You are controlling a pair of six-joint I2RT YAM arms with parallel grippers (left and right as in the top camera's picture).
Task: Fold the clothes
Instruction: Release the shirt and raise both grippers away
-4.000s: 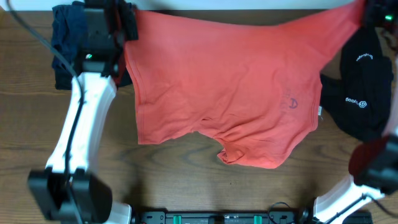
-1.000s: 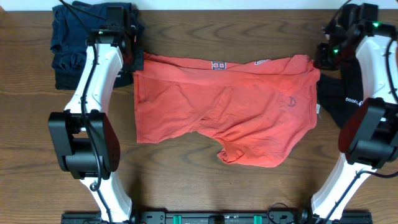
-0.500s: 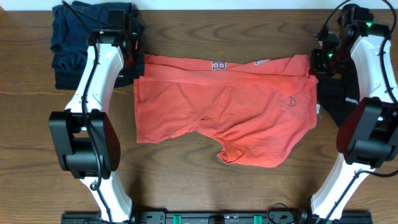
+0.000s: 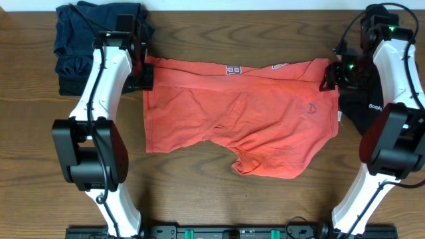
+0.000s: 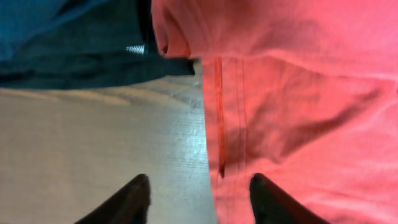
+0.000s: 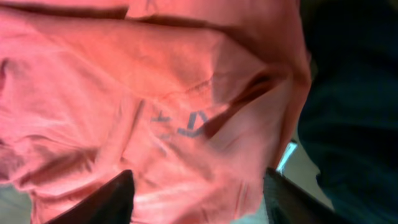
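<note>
Coral T-shirt [image 4: 239, 119] lies lengthwise left-to-right; left end effector [image 5: 199, 186] and right end effector [image 6: 199, 186] gape empty.

The T-shirt [image 4: 239, 119] is soft coral cloth, matt and creased, with a stitched double seam along its hem and flat printed lettering at its top edge. Under it, the table [image 4: 199, 199] is brown grained wood with a low sheen where the light strikes. Left of the T-shirt, the navy garment [image 4: 73, 46] is matt cloth. Right of the T-shirt, the black garment [image 4: 358, 119] is matt cloth with smooth white print. My left arm [image 4: 101, 86] and right arm [image 4: 398, 66] are glossy white plastic. My left fingers [image 5: 134, 199] and right fingers [image 6: 106, 199] look matt black.
</note>
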